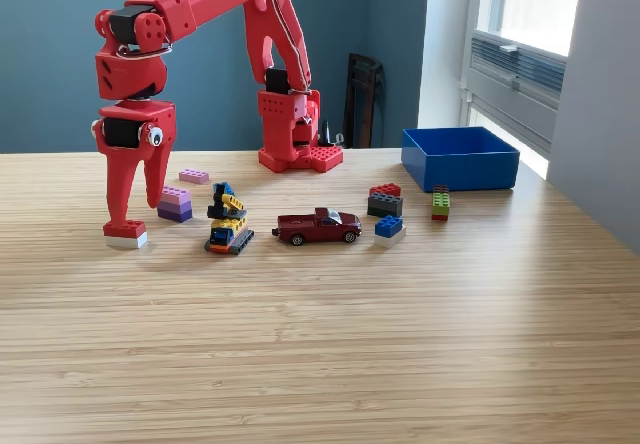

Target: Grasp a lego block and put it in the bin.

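Tool [128,214] tips touch red-white brick [126,233], bin [460,159] far right

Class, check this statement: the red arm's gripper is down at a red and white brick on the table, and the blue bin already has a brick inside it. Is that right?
Not quite. The gripper is indeed down at the red and white brick, but no brick shows in the blue bin in the exterior view, though the front wall hides its floor. The other bricks, like the blue one, lie on the table.

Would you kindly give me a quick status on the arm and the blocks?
Red gripper down over red-and-white lego block, grip unclear. Bright-blue plastic bin far off, exterior view's right. Dark red toy car between.
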You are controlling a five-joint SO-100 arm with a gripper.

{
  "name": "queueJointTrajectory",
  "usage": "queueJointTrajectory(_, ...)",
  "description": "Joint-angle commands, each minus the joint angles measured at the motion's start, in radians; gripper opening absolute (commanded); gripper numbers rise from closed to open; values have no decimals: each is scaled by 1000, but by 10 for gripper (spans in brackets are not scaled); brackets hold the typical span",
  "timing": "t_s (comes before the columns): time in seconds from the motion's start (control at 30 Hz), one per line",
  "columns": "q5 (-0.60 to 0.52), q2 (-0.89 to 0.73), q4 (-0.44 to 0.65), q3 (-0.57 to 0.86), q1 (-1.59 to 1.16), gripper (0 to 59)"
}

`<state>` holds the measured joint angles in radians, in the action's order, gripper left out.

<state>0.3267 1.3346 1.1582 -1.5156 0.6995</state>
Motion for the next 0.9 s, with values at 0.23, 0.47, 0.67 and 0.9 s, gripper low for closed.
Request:
queueJointTrajectory(0.23,-25,0,-49,80,-32,276)
queueJointTrajectory(0.47,-38,-161,28,233,-18,263)
queueJointTrajectory(0.67,-69,-252,109,360,-11,232)
queueJointTrajectory(0.9,-120,-288,123,419,11,1)
